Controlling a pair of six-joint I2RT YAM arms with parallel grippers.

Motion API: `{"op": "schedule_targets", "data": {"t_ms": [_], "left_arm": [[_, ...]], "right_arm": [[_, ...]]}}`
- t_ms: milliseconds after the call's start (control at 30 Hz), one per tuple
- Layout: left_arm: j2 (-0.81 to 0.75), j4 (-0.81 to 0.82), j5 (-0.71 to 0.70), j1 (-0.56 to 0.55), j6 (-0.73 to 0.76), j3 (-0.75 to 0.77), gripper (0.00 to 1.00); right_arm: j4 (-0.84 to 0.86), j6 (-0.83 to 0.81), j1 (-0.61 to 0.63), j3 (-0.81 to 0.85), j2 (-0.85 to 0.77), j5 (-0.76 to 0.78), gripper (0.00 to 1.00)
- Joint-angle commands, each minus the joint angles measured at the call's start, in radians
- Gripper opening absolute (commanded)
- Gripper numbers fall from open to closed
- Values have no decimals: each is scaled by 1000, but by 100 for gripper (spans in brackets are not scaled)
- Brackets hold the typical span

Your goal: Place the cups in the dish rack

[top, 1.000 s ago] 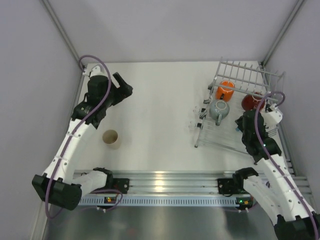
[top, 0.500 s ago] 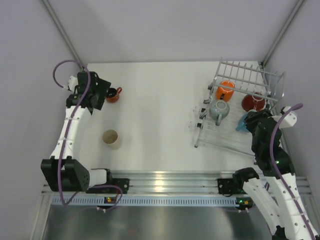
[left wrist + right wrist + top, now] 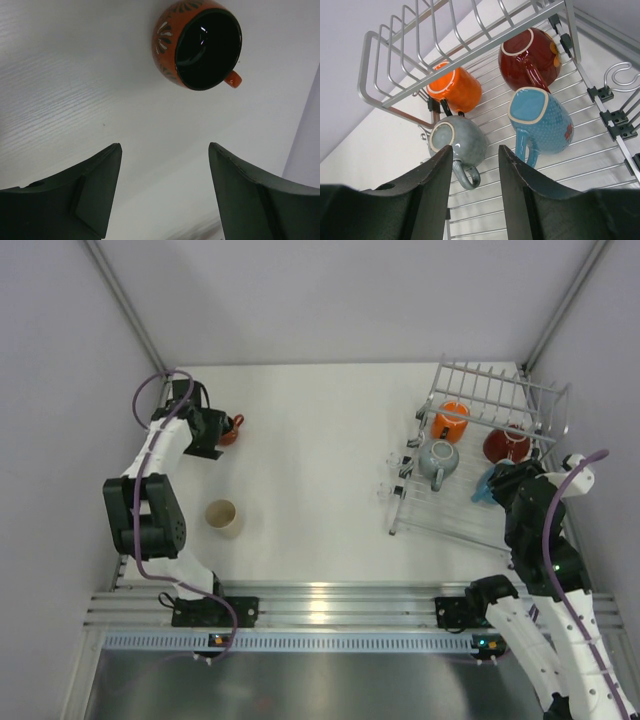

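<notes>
**Worktable inventory: four cups racked, two on the table**

1. Left gripper (image 3: 207, 428) – at the 10 o'clock corner of the table (image 3: 320, 440). Its fingers are spread wide with nothing between them. In the wrist view (image 3: 165, 150) only bare tabletop shows in the gap.

2. Squat orange-red cup (image 3: 229, 429) – standing upright on the table just beside the left gripper, on its 3 o'clock side, apart from both fingers. In the left wrist view (image 3: 206, 44) it has a black interior and a pale leaf pattern on the wall, and it lies ahead of the fingertips at 12 to 1 o'clock.

3. Cream cup (image 3: 222, 517) – upright on the table at 8 o'clock, mouth up, well apart from both grippers.

4. Dish rack (image 3: 497, 380) – wire, at 2 to 3 o'clock on the table, with its upright tines along the far side (image 3: 485, 49). It holds four cups on the grid base:
   - Bright orange cup (image 3: 451, 421) (image 3: 455, 89), under the tines at the rack's 11 o'clock.
   - Grey cup (image 3: 438, 460) (image 3: 460, 142), just beside the orange one at its 6 o'clock.
   - Dark red cup (image 3: 505, 445) (image 3: 530, 55), at the rack's 2 o'clock.
   - Light blue cup (image 3: 484, 486) (image 3: 542, 122), just beside the red one at its 7 o'clock.

5. Right gripper (image 3: 503, 480) – over the rack's 4 o'clock part, just beside the light blue cup. Its fingers are parted by a narrow gap and grip nothing (image 3: 475, 150)
</notes>
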Motion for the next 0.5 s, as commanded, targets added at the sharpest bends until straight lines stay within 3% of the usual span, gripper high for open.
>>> {"op": "schedule_targets", "data": {"t_ms": [0,467], "left_arm": [[22,10,-15,28,-79,61,75],[246,24,58,55,-73,154,69]], "right_arm": [[13,-19,-16,31,-14,-18,42],[55,-31,-16,8,-18,-9,41]]}}
